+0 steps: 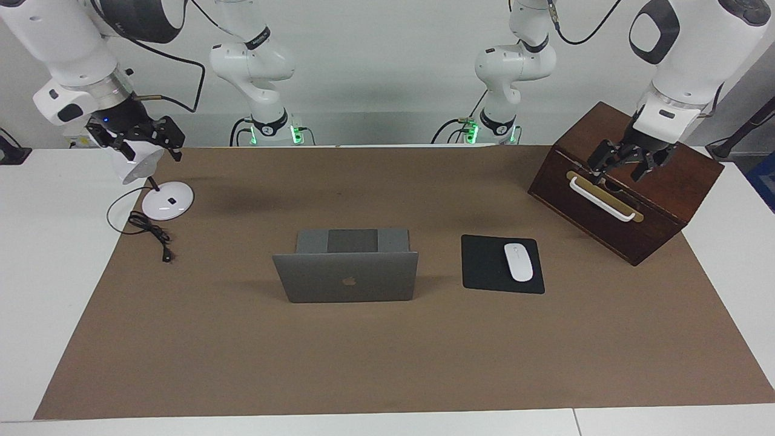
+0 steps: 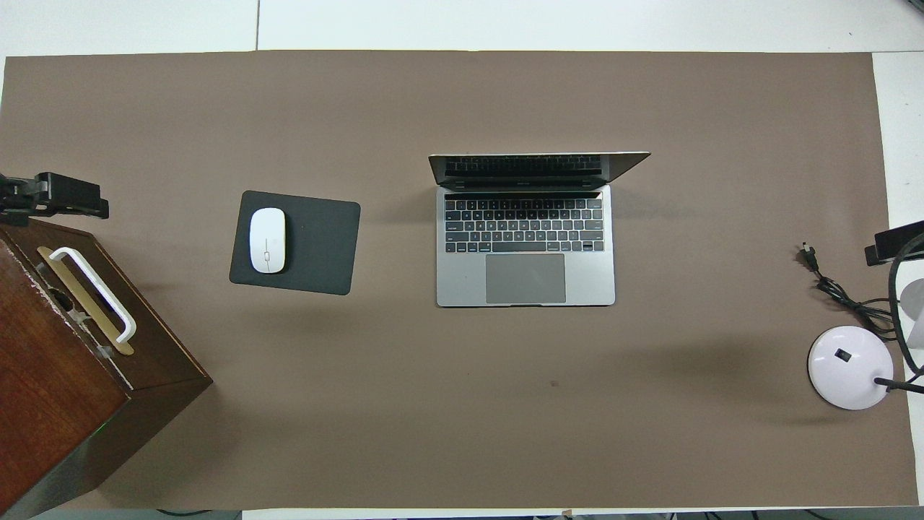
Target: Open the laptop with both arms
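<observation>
The silver-grey laptop (image 1: 346, 275) stands open in the middle of the brown mat, its lid upright with the logo facing away from the robots. Its dark keyboard (image 2: 524, 224) shows in the overhead view. My left gripper (image 1: 622, 165) hangs open over the wooden box (image 1: 666, 200) at the left arm's end of the table, holding nothing. Only its tip (image 2: 58, 196) shows in the overhead view. My right gripper (image 1: 136, 140) is raised over the white desk lamp (image 1: 168, 200) at the right arm's end, open and empty. Both are well away from the laptop.
A black mouse pad (image 1: 484, 266) with a white mouse (image 1: 518, 261) lies beside the laptop toward the left arm's end. The box has a white handle (image 1: 602, 200). The lamp's black cable (image 1: 151, 233) trails on the mat.
</observation>
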Available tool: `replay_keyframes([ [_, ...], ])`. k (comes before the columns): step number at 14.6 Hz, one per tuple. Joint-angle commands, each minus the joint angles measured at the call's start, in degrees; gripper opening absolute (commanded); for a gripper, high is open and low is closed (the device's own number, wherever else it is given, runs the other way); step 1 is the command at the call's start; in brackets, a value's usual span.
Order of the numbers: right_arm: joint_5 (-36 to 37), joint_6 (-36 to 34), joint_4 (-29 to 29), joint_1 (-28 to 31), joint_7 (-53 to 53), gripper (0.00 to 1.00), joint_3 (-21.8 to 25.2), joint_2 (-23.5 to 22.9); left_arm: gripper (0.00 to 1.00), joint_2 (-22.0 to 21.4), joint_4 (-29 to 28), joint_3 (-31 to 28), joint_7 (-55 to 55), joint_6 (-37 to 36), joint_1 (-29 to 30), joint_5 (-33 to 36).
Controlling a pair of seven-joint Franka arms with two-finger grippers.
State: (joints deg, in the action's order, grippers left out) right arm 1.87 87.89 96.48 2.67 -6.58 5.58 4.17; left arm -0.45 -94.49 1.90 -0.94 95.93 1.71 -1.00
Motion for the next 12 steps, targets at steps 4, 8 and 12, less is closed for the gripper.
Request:
replay_keyframes([
  [4,-1.26,1.49,0.38,0.5,1.13,1.0,-0.39,0.4,1.0,-2.1,-2.19,-0.58,-0.29,-0.92,-0.74,1.26],
  [8,-1.26,1.58,0.38,0.41,1.13,1.0,-0.39,0.49,1.0,-2.1,-2.1,-0.58,-0.03,-1.09,-0.39,1.26],
  [12,-1.17,2.72,1.08,0.41,1.05,1.0,-0.39,0.84,1.0,-2.1,-2.19,-0.58,0.06,-1.09,-0.21,1.26],
])
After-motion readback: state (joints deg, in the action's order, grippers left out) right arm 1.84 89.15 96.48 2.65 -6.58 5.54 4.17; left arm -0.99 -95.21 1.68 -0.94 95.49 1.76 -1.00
